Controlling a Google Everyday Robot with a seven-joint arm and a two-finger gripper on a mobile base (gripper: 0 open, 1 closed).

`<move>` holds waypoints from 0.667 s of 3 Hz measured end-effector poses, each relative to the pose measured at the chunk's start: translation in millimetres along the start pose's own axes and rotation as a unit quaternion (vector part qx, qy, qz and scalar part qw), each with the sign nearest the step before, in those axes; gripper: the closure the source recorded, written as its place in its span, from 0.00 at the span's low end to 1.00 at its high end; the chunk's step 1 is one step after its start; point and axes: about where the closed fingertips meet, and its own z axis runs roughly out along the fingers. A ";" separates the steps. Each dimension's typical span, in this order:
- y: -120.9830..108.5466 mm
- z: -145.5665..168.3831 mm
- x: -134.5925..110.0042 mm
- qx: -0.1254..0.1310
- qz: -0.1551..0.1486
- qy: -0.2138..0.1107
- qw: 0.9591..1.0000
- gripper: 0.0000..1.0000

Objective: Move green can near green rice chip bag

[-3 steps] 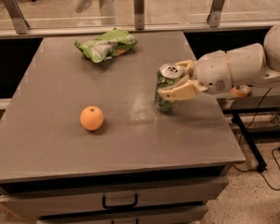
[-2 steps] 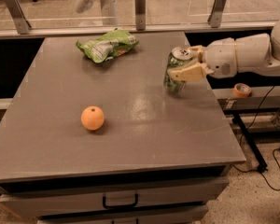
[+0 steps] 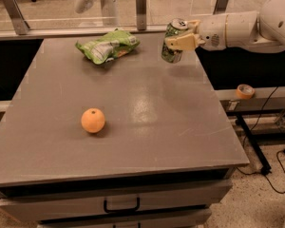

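The green can (image 3: 171, 51) is tilted and held by my gripper (image 3: 179, 41), which comes in from the right at the table's far right. The gripper is shut on the can and holds it just above the tabletop. The green rice chip bag (image 3: 107, 45) lies wrinkled at the far middle-left of the table, a little to the left of the can, apart from it.
An orange (image 3: 93, 120) sits at the table's left middle. The grey table (image 3: 147, 127) has a drawer handle (image 3: 121, 205) at its front. A tape roll (image 3: 245, 90) rests on a ledge to the right. A rail with posts (image 3: 141, 4) runs behind the table.
My gripper has carried the can from the table's right middle toward the far edge, lifting and tilting it. The bag and the orange have not moved.
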 end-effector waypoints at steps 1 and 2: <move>2.3 11.1 -4.1 -0.001 -0.001 -0.001 1.000 1.00; 8.0 30.7 -9.2 -0.001 0.005 0.000 1.000 1.00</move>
